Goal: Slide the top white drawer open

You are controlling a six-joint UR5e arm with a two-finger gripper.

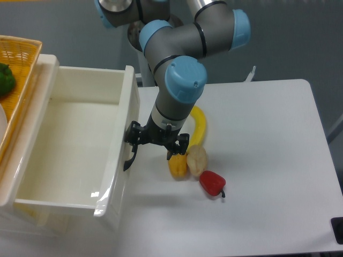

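Observation:
The top white drawer (127, 107) stands pulled far out toward the table's middle, and its deep inside is bare. Its curved black handle (127, 160) hangs on the front panel. My gripper (155, 145) points down just right of that front panel and is open. Its left finger (132, 134) is at the top of the handle, touching or hooked on it. The right finger (181, 143) hovers over the yellow pepper.
A banana (200, 124), a yellow pepper (176, 166), a pale vegetable (196, 159) and a red pepper (213, 183) lie close to the right of the gripper. A yellow wicker basket (24, 59) holding a green vegetable (4, 79) sits on the cabinet at upper left.

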